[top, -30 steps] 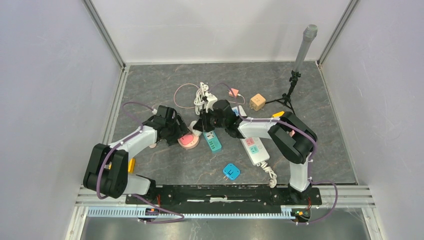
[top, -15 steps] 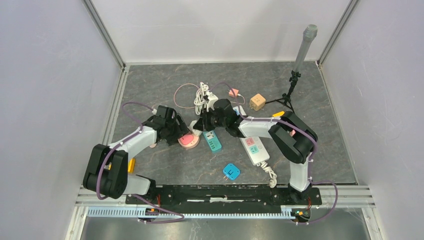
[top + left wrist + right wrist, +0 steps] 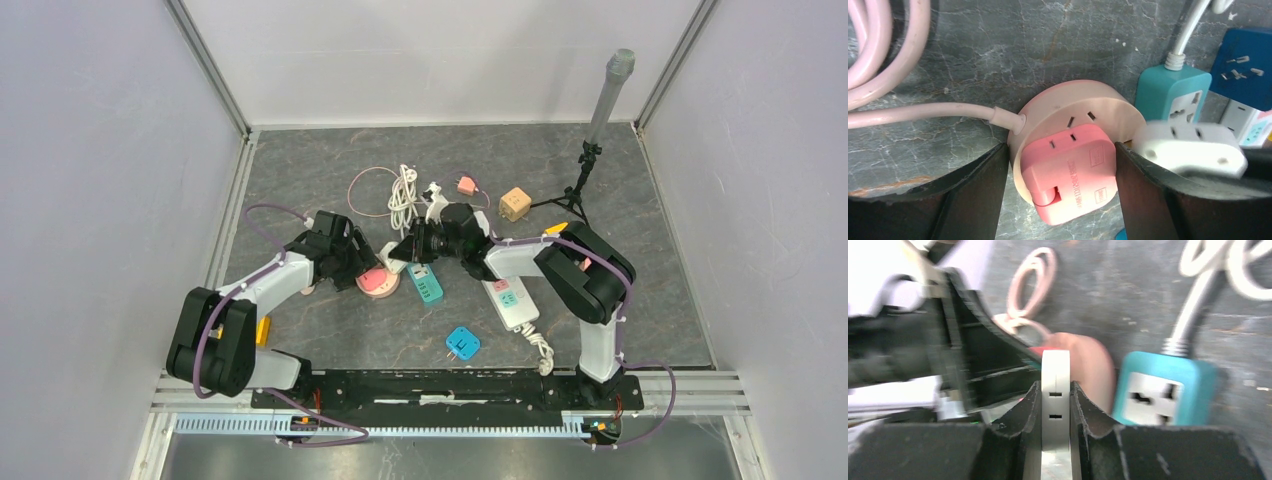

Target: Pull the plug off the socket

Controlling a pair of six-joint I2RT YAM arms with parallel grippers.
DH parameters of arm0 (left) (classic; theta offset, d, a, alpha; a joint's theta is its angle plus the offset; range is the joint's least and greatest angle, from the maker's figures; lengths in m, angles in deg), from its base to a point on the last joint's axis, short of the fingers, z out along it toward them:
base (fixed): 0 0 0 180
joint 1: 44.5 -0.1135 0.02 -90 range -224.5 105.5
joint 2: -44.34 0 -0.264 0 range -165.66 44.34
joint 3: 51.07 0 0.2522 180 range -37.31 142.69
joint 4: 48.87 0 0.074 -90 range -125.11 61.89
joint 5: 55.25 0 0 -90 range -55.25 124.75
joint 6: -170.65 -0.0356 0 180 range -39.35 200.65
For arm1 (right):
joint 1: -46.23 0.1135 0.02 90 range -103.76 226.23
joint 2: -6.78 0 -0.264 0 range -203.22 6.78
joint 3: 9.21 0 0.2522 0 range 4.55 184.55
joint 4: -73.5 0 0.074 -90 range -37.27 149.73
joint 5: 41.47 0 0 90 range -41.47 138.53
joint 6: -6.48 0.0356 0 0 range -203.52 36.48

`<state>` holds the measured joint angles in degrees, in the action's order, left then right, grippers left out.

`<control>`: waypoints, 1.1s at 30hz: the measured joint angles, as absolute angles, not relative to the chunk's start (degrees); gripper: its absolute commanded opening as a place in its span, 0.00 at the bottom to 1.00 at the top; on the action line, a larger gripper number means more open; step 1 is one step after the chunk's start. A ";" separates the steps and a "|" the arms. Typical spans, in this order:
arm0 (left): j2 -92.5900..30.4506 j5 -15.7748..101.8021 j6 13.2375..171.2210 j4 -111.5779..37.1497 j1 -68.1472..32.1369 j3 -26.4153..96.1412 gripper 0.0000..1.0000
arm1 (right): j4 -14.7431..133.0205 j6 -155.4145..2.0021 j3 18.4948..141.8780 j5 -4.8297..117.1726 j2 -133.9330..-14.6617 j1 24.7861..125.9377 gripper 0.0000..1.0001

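A round pink socket [image 3: 378,283] lies on the table with a square pink plug [image 3: 1068,170] seated in it. My left gripper [image 3: 365,272] is shut on this socket. One finger [image 3: 978,195] is against its rim [image 3: 1108,110] and the other against the pink plug. My right gripper [image 3: 405,255] is shut on a flat white plug [image 3: 1055,365], gripping its two faces. The white plug [image 3: 1188,147] sits at the socket's right edge, next to a teal power strip [image 3: 427,283]. Whether its pins are still in the socket is hidden.
A white power strip [image 3: 508,295] lies right of the teal one. A blue adapter [image 3: 462,343] lies nearer the arm bases. Pink cable loops [image 3: 365,190], a white cable bundle [image 3: 403,195], a beige cube [image 3: 514,203] and a tripod [image 3: 580,180] stand farther back.
My right wrist has shifted a little back and to the right while still holding the white plug, uncovering the white cable bundle. My left gripper has stayed on the pink socket.
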<state>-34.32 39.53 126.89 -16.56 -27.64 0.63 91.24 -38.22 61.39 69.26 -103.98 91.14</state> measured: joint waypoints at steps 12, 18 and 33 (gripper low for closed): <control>-34.69 38.13 126.89 -16.24 -27.36 0.91 0.10 | 115.50 -21.79 59.45 79.03 -103.54 88.82 0.00; -34.47 37.87 126.84 -15.21 -27.34 1.50 0.20 | 105.29 -29.92 57.46 75.62 -96.55 87.80 0.00; -32.33 38.04 123.24 -3.67 -27.45 10.81 0.87 | 78.19 -50.53 54.44 57.59 -82.40 86.68 0.00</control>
<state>-32.33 38.04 123.24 -3.67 -27.45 10.81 78.19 -50.53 54.44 57.59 -82.40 86.68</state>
